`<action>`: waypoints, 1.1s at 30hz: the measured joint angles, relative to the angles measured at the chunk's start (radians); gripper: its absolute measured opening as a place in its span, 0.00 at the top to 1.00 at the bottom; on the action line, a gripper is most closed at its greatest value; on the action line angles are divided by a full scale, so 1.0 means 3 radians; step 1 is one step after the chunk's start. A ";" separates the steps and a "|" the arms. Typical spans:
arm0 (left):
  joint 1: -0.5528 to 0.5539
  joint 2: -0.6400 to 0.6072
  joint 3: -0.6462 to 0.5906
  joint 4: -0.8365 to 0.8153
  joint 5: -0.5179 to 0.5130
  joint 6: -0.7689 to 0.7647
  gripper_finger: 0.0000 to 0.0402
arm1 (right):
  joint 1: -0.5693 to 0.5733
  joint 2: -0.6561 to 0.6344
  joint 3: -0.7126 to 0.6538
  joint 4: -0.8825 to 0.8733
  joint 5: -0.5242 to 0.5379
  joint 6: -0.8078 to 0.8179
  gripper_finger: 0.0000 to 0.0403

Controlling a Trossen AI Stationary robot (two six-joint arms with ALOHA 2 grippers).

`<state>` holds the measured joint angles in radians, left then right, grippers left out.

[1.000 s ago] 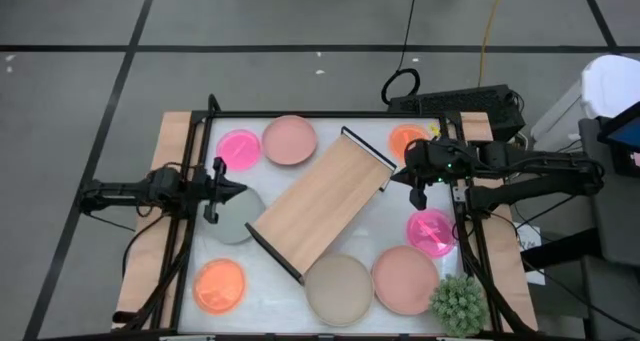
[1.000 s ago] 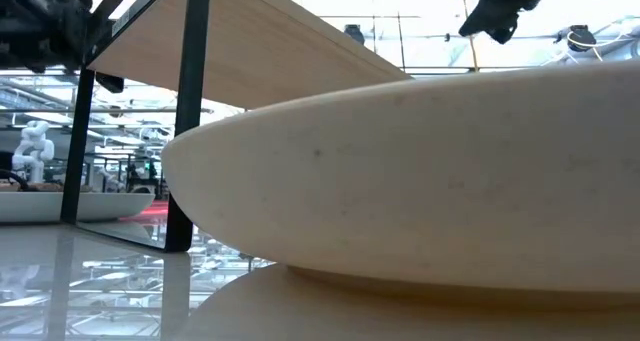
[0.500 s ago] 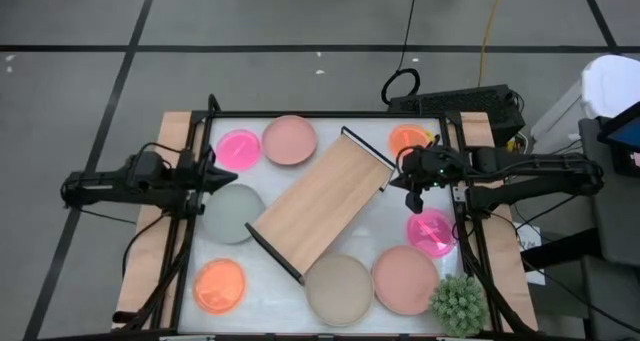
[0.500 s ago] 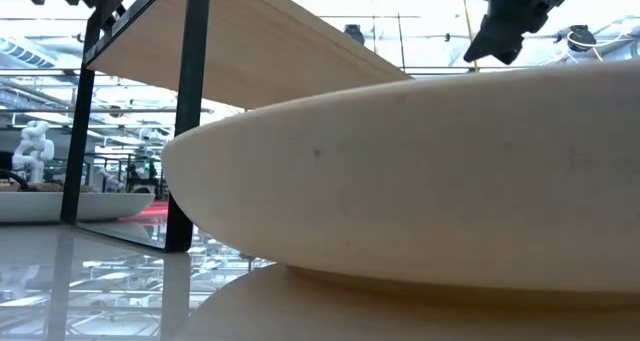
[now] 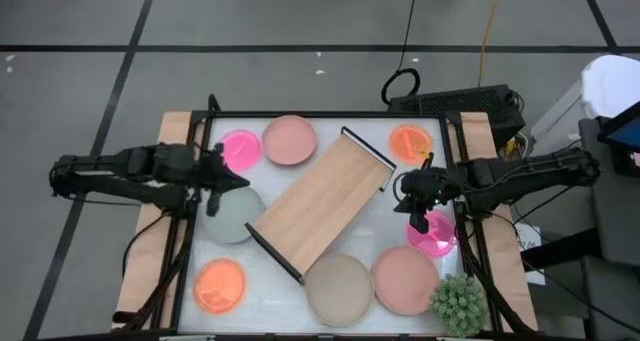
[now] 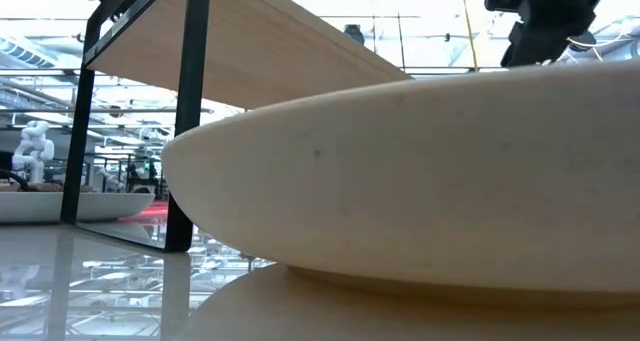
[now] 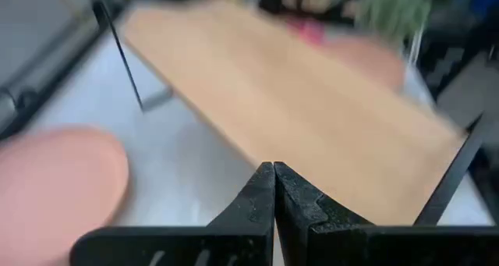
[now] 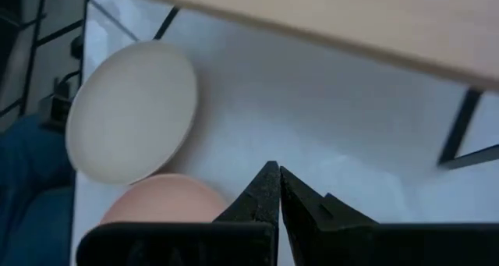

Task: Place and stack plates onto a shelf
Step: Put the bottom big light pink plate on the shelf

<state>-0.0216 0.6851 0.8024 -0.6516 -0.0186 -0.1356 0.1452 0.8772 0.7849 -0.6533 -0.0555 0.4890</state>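
Observation:
The light-wood shelf (image 5: 320,203) lies diagonally mid-table on its black frame ends. Around it, flat on the table, are a pale grey plate (image 5: 232,216), two neon pink plates (image 5: 238,148) (image 5: 434,235), two dusty pink plates (image 5: 290,139) (image 5: 405,279), two orange plates (image 5: 410,141) (image 5: 219,284) and a beige plate (image 5: 340,289). My left gripper (image 5: 240,181) is shut and hovers over the grey plate's far edge, pointing at the shelf (image 7: 312,102). My right gripper (image 5: 407,194) is shut and hangs between the shelf's right end and the right-hand neon pink plate, above the table (image 8: 312,125).
A spiky green plant (image 5: 458,303) stands at the table's near right corner. In the low view the beige plate (image 6: 420,181) fills the foreground, with the shelf (image 6: 250,41) behind it. Bare white tabletop (image 5: 385,231) shows right of the shelf.
My left gripper rose a little over the grey plate's far edge. My right gripper moved from beside the far orange plate toward the near edge, uncovering that plate, and now sits by the right-hand neon pink plate. No plate moved.

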 joint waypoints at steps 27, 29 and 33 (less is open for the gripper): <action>-0.0579 0.0443 -0.0001 -0.0533 -0.0022 -0.0586 0.99 | 0.0946 0.1196 -0.0080 0.0417 -0.0158 0.0136 0.86; -0.0603 0.0443 -0.0001 -0.0533 -0.0079 -0.0628 0.99 | 0.0965 0.1242 -0.0080 0.0406 -0.0087 0.0022 0.82; -0.0642 0.0443 -0.0001 -0.0532 -0.0119 -0.0646 0.99 | 0.0985 0.1331 -0.0080 0.0395 0.0036 -0.0117 0.74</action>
<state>-0.2143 0.8181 0.8021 -0.8112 -0.0544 -0.3293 0.4408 1.2766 0.7609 -0.5346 -0.0448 0.4538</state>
